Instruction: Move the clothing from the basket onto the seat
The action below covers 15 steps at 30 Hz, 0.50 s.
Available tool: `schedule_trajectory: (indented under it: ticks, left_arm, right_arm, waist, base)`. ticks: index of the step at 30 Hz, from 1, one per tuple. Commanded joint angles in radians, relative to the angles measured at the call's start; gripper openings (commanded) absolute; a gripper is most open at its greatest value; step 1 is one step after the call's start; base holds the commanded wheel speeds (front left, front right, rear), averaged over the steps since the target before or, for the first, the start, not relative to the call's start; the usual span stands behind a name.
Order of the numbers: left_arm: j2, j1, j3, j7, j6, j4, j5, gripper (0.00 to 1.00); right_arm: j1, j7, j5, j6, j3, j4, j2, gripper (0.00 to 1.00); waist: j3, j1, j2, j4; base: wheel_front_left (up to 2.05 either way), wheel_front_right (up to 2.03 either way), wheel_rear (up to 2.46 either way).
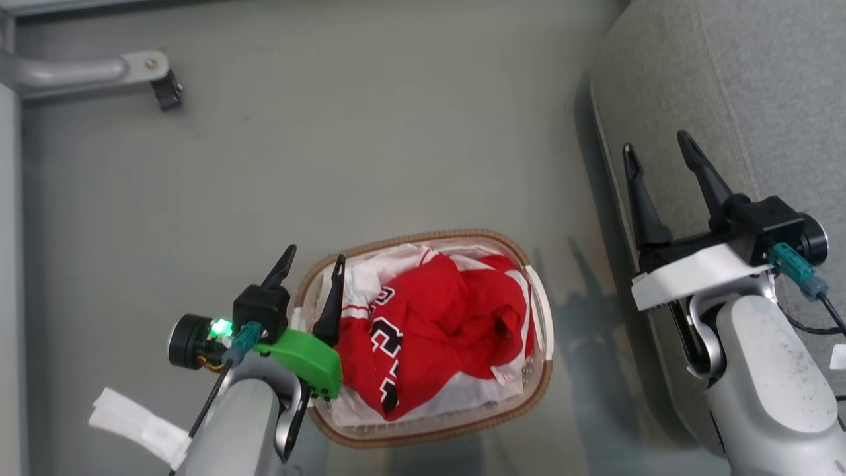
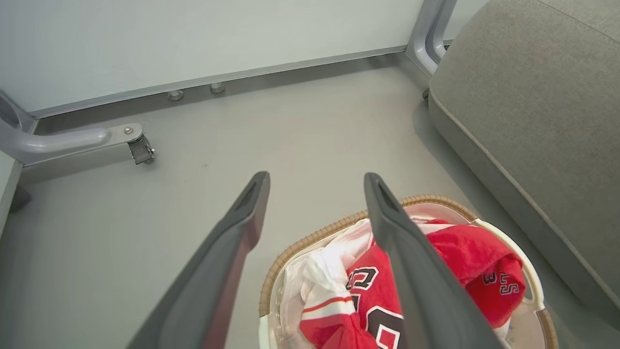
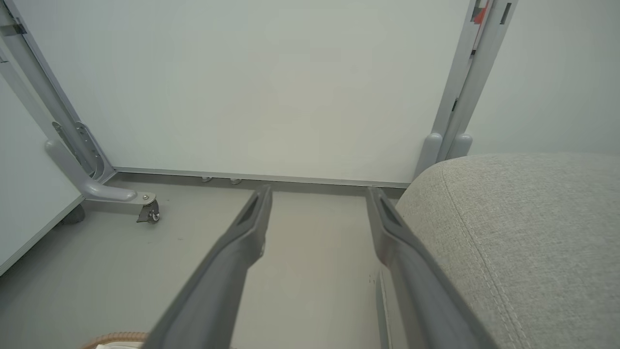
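The red clothing with white trim and black lettering lies bunched in the oval basket on the floor; it shows again as clothing inside the basket in the left wrist view. My left gripper hangs open over the basket's left rim, one finger above the floor, the other above the garments, nothing held. My right gripper stands open and empty over the left edge of the grey seat. The seat fills the right of the right wrist view, and the seat also appears beside the basket.
A grey metal frame leg with a caster sits on the floor at the far left, also seen as a caster. A white wall panel with a floor rail bounds the far side. Bare grey floor lies beyond the basket.
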Motion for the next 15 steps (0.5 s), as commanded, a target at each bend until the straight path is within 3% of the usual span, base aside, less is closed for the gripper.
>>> schedule_trajectory:
  ticks: [1,15]
  left_arm:
    - [0.006,-0.036,-0.009,-0.001,-0.003,0.022,-0.010,1.00]
    - [0.005,-0.175,-0.148,-0.001,-0.002,0.287,-0.035,1.00]
  right_arm:
    - [-0.017,-0.005,0.004,-0.001,0.000,-0.007,0.003,1.00]
    - [-0.060,-0.005,0.016,-0.001,0.009,-0.014,0.048,1.00]
  waist:
    - [0.136,-0.0001,0.0073,-0.065]
    - [0.281,-0.0001,0.0073,-0.136]
  base:
    - [0.00,0.00,0.00]
    - [0.00,0.00,0.00]
